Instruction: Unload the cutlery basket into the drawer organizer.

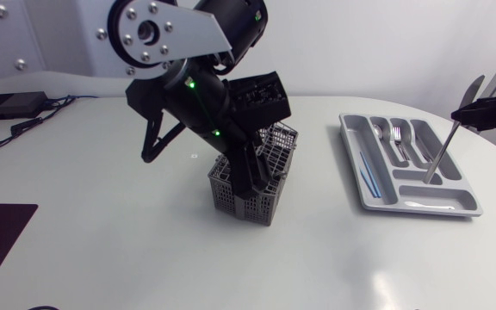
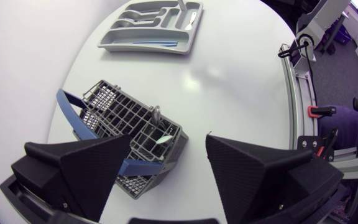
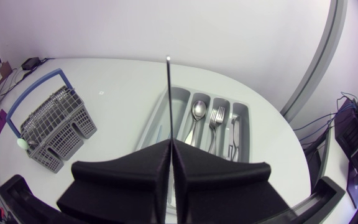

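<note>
R gripper (image 3: 171,147) is pressed together on a thin metal utensil (image 3: 168,99), pinching it partway along so one end sticks up above the fingers and the other hangs down below them. In head view the utensil hangs tilted from that gripper at the table's right side, its lower end over the drawer organizer (image 1: 347,129); can't tell whether it touches the tray. Organizer is grey w/ long compartments. A spoon (image 3: 198,111) and a fork (image 3: 216,118) lie in neighbouring slots, more silver cutlery sits in the slot beside the fork, and a blue stick (image 1: 364,172) lies in a slot on the basket side.

L gripper (image 2: 168,138) is spread wide w/ nothing gripped, hanging directly above the cutlery basket (image 2: 114,109). Basket is grey mesh w/ a blue handle (image 2: 73,112), standing near the middle of the white table (image 1: 102,250), well apart from the organizer. A metal handle (image 2: 157,115) stands up in one basket compartment w/ a small pale piece (image 2: 163,140) just beside it, both under the gap between the L fingers
</note>
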`<state>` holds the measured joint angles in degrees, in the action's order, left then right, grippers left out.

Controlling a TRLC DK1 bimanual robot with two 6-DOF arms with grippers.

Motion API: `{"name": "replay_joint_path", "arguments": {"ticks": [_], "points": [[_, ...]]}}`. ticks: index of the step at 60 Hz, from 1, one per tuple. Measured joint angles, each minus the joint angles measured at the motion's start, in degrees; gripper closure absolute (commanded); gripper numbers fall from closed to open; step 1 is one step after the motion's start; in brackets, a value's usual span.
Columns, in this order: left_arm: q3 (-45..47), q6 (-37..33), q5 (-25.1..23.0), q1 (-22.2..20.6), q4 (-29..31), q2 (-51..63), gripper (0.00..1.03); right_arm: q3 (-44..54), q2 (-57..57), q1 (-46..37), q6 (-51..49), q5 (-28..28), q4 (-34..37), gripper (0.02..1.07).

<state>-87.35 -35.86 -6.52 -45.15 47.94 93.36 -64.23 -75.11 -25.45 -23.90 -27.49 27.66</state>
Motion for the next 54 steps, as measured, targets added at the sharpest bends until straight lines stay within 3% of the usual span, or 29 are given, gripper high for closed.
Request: {"name": "replay_joint_path", "arguments": {"ticks": [25,54], "points": [[0.44,0.00,0.00,-1.20,0.00,-1.62,0.06,-13.46,-12.68,-5.42,-0.85,-0.07,0.92,1.00],[2.99,0.02,0.00,-2.89,0.00,-3.04,0.06,-27.61,-28.09,-5.79,-3.61,5.95,3.91,1.00]]}}
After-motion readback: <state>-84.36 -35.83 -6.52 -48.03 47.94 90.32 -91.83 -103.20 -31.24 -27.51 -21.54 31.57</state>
